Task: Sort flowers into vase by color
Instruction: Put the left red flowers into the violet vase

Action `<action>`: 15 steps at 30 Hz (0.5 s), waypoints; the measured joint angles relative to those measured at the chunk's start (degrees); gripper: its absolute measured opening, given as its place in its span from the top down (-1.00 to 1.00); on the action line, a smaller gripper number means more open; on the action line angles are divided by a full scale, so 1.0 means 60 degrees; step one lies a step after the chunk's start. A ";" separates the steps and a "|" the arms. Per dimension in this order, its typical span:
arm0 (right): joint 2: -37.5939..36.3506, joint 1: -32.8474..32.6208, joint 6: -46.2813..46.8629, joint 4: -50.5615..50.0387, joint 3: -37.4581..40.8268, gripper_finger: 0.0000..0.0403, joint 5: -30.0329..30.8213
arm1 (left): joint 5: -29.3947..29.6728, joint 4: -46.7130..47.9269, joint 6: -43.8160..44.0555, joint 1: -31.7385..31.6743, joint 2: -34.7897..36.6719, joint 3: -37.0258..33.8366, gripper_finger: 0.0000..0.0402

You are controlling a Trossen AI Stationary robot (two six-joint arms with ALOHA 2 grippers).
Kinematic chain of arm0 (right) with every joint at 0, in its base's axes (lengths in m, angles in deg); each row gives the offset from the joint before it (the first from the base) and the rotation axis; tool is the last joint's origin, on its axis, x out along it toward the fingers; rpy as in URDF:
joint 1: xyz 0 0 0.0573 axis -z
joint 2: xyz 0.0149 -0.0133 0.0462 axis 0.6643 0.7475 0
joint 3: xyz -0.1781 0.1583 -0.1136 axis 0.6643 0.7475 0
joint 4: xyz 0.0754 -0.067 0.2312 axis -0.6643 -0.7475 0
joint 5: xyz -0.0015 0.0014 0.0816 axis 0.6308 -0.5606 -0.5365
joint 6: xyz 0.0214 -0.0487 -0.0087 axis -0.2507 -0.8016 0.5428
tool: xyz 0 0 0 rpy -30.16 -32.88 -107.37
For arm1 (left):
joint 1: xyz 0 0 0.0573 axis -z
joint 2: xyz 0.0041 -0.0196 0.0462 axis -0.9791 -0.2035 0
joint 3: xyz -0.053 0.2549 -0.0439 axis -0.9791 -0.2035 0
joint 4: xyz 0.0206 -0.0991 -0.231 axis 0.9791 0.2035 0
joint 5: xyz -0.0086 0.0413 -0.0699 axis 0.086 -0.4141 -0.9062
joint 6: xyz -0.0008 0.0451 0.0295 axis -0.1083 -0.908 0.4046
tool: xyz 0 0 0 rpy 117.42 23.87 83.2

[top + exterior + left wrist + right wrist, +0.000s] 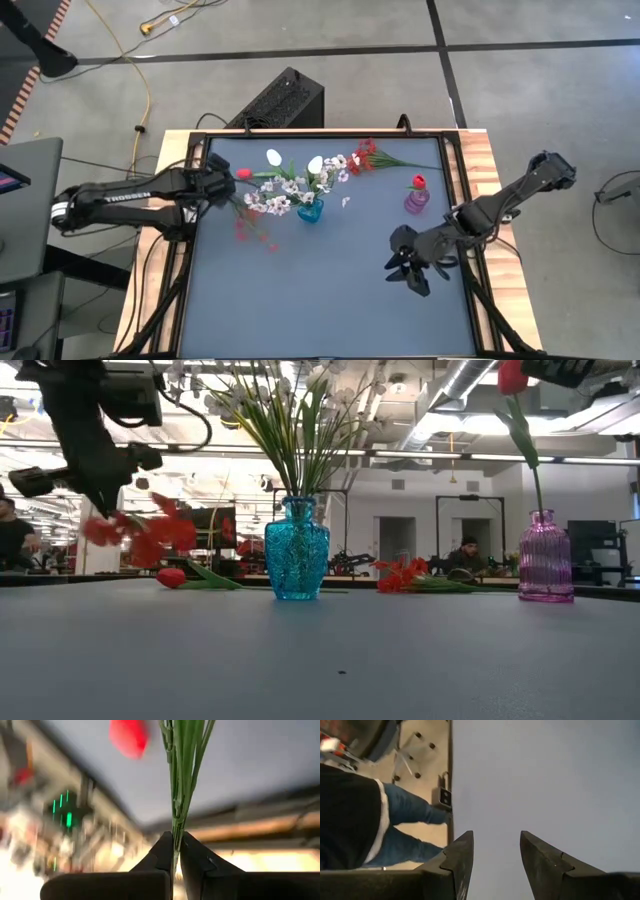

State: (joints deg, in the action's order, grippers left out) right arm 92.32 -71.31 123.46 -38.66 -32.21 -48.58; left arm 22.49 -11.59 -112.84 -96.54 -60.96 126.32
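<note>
Now, left gripper (175, 851): we see it clamped on a thin green red-spray (140, 532) stem, lifted left of the blue vase (297, 548).
Right gripper (496, 851): fingers apart, holding nothing.
Around: ribbed pink vase (545, 556) with 1 red tulip (418, 181); loose red flowers (364, 156) lying behind.

Two vases and loose stems on the counter (330, 310)

A full vase (310, 211) stands mid-counter, a single-stem vase (416, 202) to its right; loose flowers (375, 157) lie behind and between them, another spray (255, 228) left of the full vase.
</note>
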 joint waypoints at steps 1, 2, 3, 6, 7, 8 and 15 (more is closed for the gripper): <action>-0.0069 0.0044 -0.0011 0.0051 0.0000 0.07 0.0000 | 0.0484 -0.0006 0.0116 -0.0258 0.0010 0.0000 0.99; -0.0150 0.0086 -0.0021 0.0031 0.0000 0.07 0.0000 | 0.0873 -0.0016 0.0274 -0.0563 0.0004 0.0000 0.99; -0.0240 0.0132 -0.0021 0.0026 0.0000 0.07 0.0000 | 0.1147 -0.0025 0.0390 -0.0917 -0.0001 0.0000 0.99; -0.0513 0.0226 -0.0021 0.0037 0.0000 0.07 0.0004 | 0.1270 -0.0028 0.0821 -0.2025 -0.0003 0.0090 0.99; -0.0600 0.0231 -0.0021 0.0055 0.0000 0.07 0.0004 | 0.1245 -0.0079 0.1073 -0.2391 -0.0039 0.0203 0.99; -0.0690 0.0231 -0.0021 0.0098 0.0000 0.07 0.0006 | 0.1240 -0.0163 0.1314 -0.2756 -0.0079 0.0352 0.99; -0.1225 0.0223 -0.0449 0.0442 0.0000 0.07 0.0371 | 0.0148 -0.0619 0.2399 -0.5132 -0.0752 0.2440 0.99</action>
State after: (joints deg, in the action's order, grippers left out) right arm 84.97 -69.97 120.76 -36.00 -32.21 -46.36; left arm 23.38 -15.30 -98.45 -127.34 -65.47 140.96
